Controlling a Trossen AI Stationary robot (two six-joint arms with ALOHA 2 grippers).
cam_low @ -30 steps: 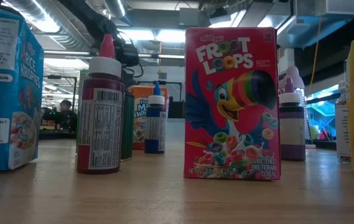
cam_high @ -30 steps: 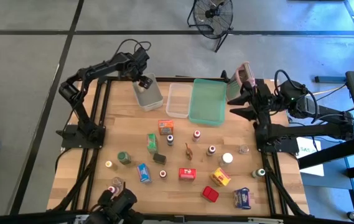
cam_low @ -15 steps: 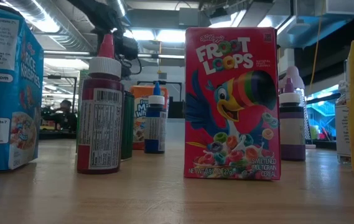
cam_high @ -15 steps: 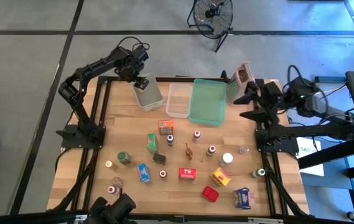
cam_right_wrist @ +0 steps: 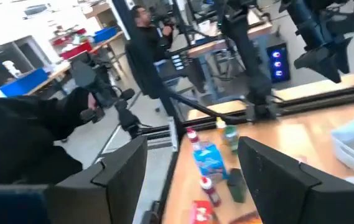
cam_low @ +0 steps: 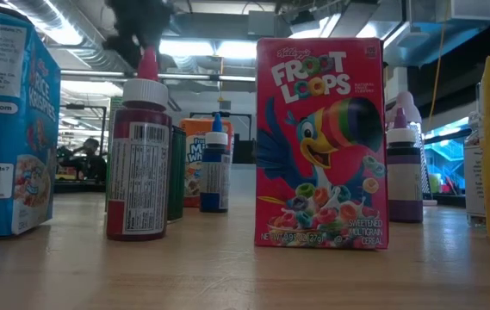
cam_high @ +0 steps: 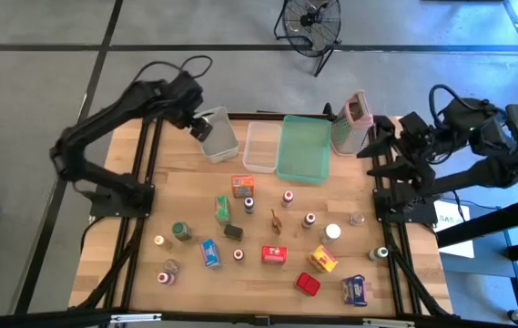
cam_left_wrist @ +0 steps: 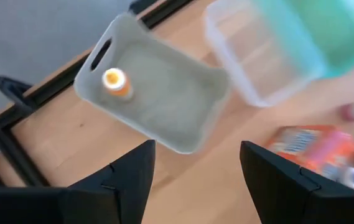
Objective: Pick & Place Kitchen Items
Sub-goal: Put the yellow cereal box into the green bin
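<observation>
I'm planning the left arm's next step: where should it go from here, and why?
Probably away from the grey bin toward the loose items, maybe the orange box. The left tool hovers open and empty by the bin, where one small bottle already lies. The right tool waits open past the table's edge.

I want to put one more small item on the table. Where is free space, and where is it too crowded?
Bare wood lies along the left side, between the clear bin and the green jar. Another free strip runs between the teal tray and the tall grey container down to the small bottles. The table's middle and near part, around the red box, is crowded.
</observation>
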